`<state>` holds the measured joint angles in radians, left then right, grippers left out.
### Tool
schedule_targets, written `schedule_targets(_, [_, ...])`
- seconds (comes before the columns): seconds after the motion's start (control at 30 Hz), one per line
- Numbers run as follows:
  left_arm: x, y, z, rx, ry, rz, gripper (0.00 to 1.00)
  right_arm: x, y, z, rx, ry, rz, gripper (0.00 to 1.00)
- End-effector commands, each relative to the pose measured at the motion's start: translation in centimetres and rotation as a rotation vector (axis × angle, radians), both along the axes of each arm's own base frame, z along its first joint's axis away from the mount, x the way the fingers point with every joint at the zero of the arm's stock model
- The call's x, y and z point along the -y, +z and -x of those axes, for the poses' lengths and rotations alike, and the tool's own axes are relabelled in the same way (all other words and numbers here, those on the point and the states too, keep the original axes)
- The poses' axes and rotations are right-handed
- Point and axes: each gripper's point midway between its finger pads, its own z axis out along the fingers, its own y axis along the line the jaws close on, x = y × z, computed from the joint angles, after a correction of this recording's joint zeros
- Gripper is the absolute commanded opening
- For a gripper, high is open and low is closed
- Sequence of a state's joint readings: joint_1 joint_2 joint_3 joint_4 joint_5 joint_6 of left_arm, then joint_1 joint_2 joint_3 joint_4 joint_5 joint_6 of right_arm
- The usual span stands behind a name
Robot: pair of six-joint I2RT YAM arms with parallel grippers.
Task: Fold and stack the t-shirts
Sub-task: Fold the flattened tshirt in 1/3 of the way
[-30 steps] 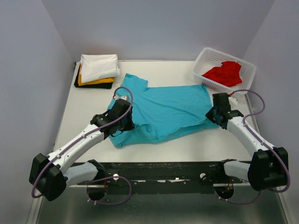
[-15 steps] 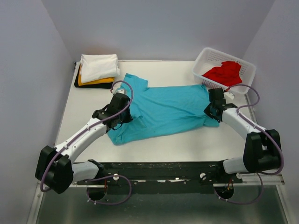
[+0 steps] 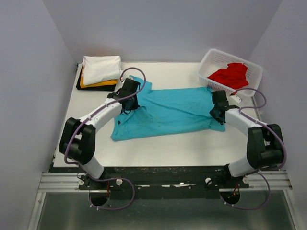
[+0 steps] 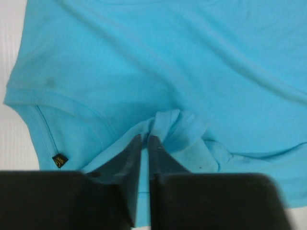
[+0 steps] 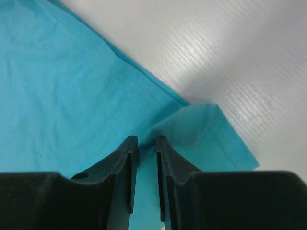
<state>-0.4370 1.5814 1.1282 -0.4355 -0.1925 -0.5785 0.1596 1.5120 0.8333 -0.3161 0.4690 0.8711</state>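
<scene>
Cloth this soft and light is expected to sag and crease wherever unsupported, so hold is best taken at the edges (hem, shoulder). The teal t-shirt [image 3: 168, 112] is spread across the centre of the top view, its long axis running left to right, collar at the left. The left gripper [image 4: 144, 140] is clamped on a bunched fold near the collar, the right gripper [image 5: 147, 141] on a hem corner.

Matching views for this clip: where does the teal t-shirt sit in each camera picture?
Top external: teal t-shirt spread flat across the middle.
Left wrist: teal t-shirt fills nearly the whole picture, neckline at left.
Right wrist: teal t-shirt covers the left half, folded corner at lower right.
Shared landmark: the white table, a strip at the left wrist's left edge, bare at the right wrist's upper right.
</scene>
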Motion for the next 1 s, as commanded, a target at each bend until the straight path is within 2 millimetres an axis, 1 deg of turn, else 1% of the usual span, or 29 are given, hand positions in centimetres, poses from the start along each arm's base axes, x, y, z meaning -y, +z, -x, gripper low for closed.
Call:
schedule_targets(0.0, [-0.8, 0.8, -2.8, 0.031, 0.028, -0.074, 0.22, 1.1, 2.2, -1.5, 0.096, -0.063, 0.033, 0.32])
schedule_targets(0.03, [-0.9, 1.1, -3.4, 0.04, 0.038, -0.085, 0.25, 1.2, 2.0, -1.4, 0.086, -0.063, 0.04, 0.33])
schedule_targets(0.07, [-0.8, 1.8, -3.9, 0.061, 0.037, -0.083, 0.34, 1.3, 1.9, -1.3, 0.076, -0.061, 0.048, 0.38])
schedule_targets(0.13, [0.0, 3.0, -4.5, 0.081, 0.019, -0.051, 0.68, 1.2, 2.0, -1.1, 0.056, -0.054, 0.048, 0.62])
schedule_targets(0.17, [0.4, 3.6, -4.5, 0.086, 0.01, -0.031, 0.9, 1.1, 2.1, -1.1, 0.051, -0.045, 0.045, 0.74])
schedule_targets(0.2, [0.7, 3.9, -4.2, 0.085, 0.002, -0.006, 0.98, 0.9, 2.4, -1.1, 0.054, -0.035, 0.039, 0.83])
schedule_targets(0.27, [0.6, 4.9, -3.0, 0.103, 0.006, 0.02, 0.99, 0.6, 3.2, -1.0, 0.073, -0.007, 0.031, 0.98])
schedule_targets(0.3, [0.4, 4.7, -2.1, 0.1, 0.008, 0.028, 0.99, 0.3, 3.7, -0.8, 0.088, 0.016, 0.019, 1.0])
schedule_targets(0.33, [0.5, 5.1, -1.2, 0.11, 0.003, 0.054, 0.98, 0.0, 4.1, -0.7, 0.098, 0.036, 0.005, 1.0])
schedule_targets(0.37, [0.7, 4.7, 0.1, 0.097, -0.012, 0.085, 0.99, -0.6, 4.2, -0.3, 0.103, 0.074, -0.017, 1.0])
schedule_targets(0.4, [1.2, 4.6, 1.2, 0.101, -0.028, 0.131, 0.99, -1.1, 4.3, 0.0, 0.11, 0.102, -0.037, 1.0])
schedule_targets(0.43, [1.7, 3.6, 2.6, 0.08, -0.05, 0.184, 0.99, -1.4, 3.9, 0.7, 0.107, 0.118, -0.058, 1.0])
schedule_targets(0.47, [2.3, 3.2, 3.7, 0.08, -0.071, 0.243, 0.99, -1.7, 3.8, 1.0, 0.125, 0.131, -0.077, 1.0])
schedule_targets(0.5, [3.0, 1.8, 5.3, 0.043, -0.089, 0.306, 0.99, -2.1, 3.3, 1.4, 0.136, 0.155, -0.089, 1.0])
schedule_targets(0.53, [3.7, 1.4, 6.1, 0.041, -0.111, 0.364, 0.99, -2.4, 3.1, 1.3, 0.164, 0.175, -0.1, 1.0])
schedule_targets(0.57, [4.3, 0.4, 7.2, 0.015, -0.131, 0.419, 0.99, -2.5, 3.1, 1.1, 0.178, 0.187, -0.104, 1.0])
schedule_targets(0.63, [4.9, -1.5, 8.5, -0.027, -0.126, 0.484, 0.99, -3.1, 2.5, 0.4, 0.178, 0.215, -0.117, 1.0])
schedule_targets(0.73, [5.1, -3.9, 9.6, -0.098, -0.107, 0.513, 0.98, -3.6, 1.3, 0.0, 0.142, 0.229, -0.132, 1.0])
schedule_targets(0.77, [4.8, -4.6, 9.8, -0.119, -0.09, 0.494, 0.99, -3.6, 0.8, 0.1, 0.128, 0.227, -0.132, 1.0])
schedule_targets(0.87, [2.9, -6.7, 10.2, -0.163, -0.011, 0.422, 0.99, -2.8, -0.7, 0.8, 0.092, 0.19, -0.12, 1.0])
schedule_targets(0.97, [0.8, -8.1, 11.1, -0.211, 0.064, 0.375, 0.99, -1.8, -2.5, 2.6, 0.026, 0.141, -0.132, 1.0])
